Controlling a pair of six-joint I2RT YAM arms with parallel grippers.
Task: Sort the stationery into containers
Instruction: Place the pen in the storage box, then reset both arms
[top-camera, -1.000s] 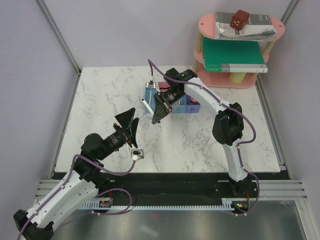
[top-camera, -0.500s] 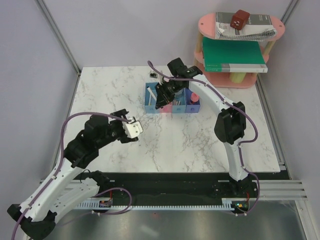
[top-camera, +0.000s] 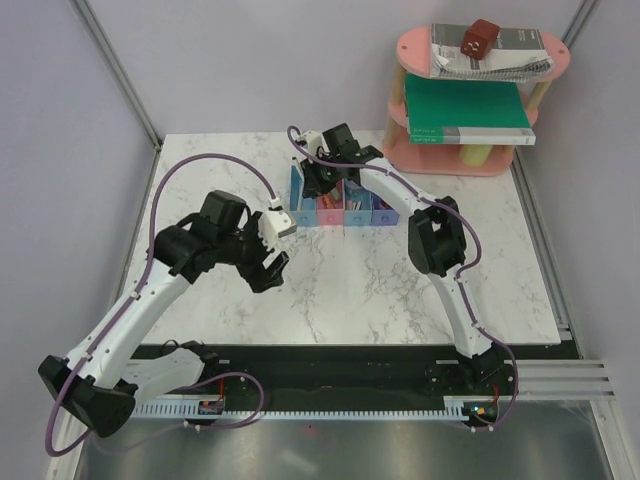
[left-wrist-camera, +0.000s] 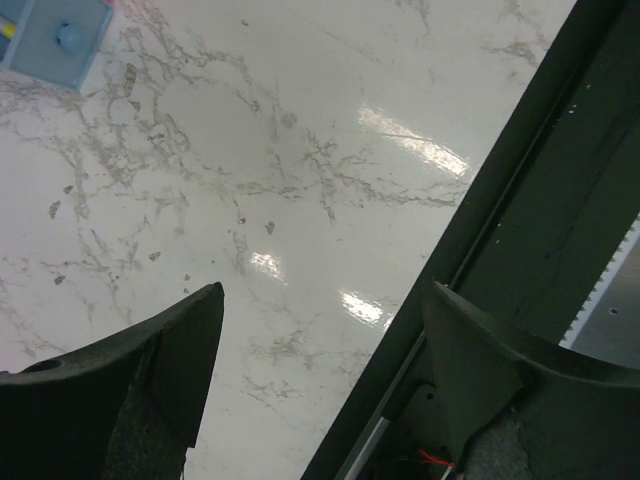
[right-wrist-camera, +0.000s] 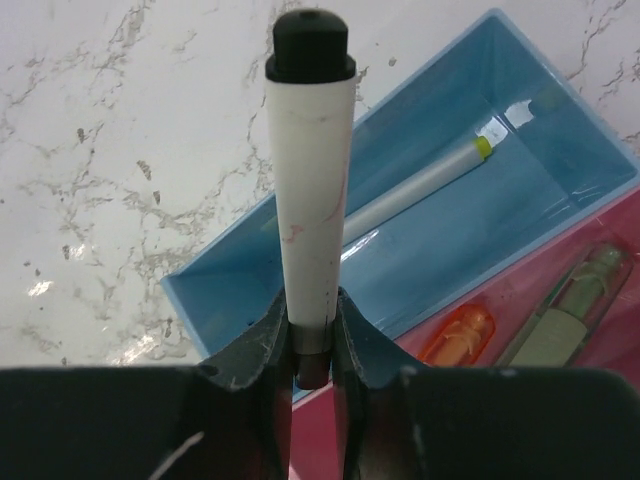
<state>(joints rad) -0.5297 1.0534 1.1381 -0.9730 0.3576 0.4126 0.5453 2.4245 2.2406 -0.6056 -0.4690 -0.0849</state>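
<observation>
My right gripper is shut on a white pen with a black cap, gripped at its lower end. The pen points out over the leftmost light blue bin of the containers. A thin grey pen with a yellow band lies in that bin. The pink bin beside it holds an orange stick and a greenish clear piece. My left gripper is open and holds nothing, above bare marble near the table's front edge. In the top view it sits left of and nearer than the bins.
A pink two-tier shelf stands at the back right with a green book, a folded newspaper and a small brown block. A black rail runs along the table's near edge.
The right gripper carried the pen away from me, over the left end of the bin row. The left arm came down toward the table, its gripper still open.
</observation>
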